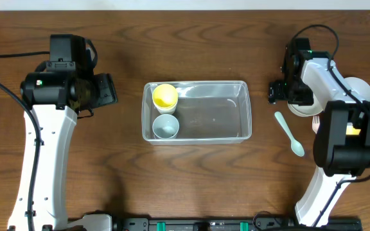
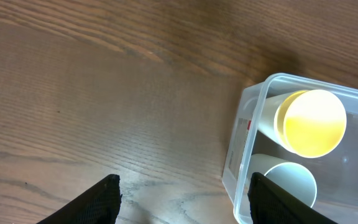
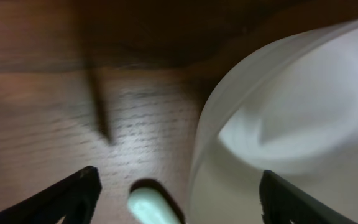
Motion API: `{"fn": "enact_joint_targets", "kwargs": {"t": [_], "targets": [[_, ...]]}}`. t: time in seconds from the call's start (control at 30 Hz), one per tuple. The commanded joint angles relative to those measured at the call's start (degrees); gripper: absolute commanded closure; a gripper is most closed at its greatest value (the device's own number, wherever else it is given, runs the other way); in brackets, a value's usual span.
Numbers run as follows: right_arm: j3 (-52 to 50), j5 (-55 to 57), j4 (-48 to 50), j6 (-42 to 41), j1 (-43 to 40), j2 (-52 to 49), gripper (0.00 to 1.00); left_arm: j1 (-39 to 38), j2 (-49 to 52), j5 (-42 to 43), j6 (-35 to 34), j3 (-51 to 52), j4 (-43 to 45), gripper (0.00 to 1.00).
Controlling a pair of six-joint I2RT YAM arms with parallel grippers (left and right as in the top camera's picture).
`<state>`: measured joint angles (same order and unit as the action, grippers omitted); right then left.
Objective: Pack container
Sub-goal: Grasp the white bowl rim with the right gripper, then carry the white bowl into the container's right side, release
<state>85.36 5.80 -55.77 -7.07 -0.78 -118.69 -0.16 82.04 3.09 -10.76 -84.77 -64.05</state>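
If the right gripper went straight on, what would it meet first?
Most likely the white bowl: its wall fills the right half of the gap in the open right gripper. The spoon tip and bare table sit left. Depth unclear.

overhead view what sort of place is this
Likely a robotics lab bench, not a kitchen: a left arm and a right arm stand at a plain wooden table, with a clear container, a yellow cup and a spoon as props.

Clear glossy plastic container (image 1: 246, 109) – matt wood-grain table (image 1: 191, 186) – smooth plastic spoon (image 1: 288, 133).
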Motion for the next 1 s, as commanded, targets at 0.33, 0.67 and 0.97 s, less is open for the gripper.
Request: {"fn": "enact_joint_targets", "kwargs": {"t": [0.33, 0.67, 0.97], "targets": [[0.2, 0.0, 0.9, -0.1, -0.4, -0.3, 0.89, 0.2, 0.1, 0.6, -0.9, 0.2, 0.0, 0.34], [6.5, -0.1, -3.5, 0.8, 0.7, 3.8, 0.99, 0.2, 0.1, 0.6, -0.9, 0.2, 0.0, 0.33], [15.6, -7.1, -9.8, 12.2, 10.5, 18.8, 0.99, 0.2, 0.1, 0.6, -0.9, 0.2, 0.0, 0.34]]}}
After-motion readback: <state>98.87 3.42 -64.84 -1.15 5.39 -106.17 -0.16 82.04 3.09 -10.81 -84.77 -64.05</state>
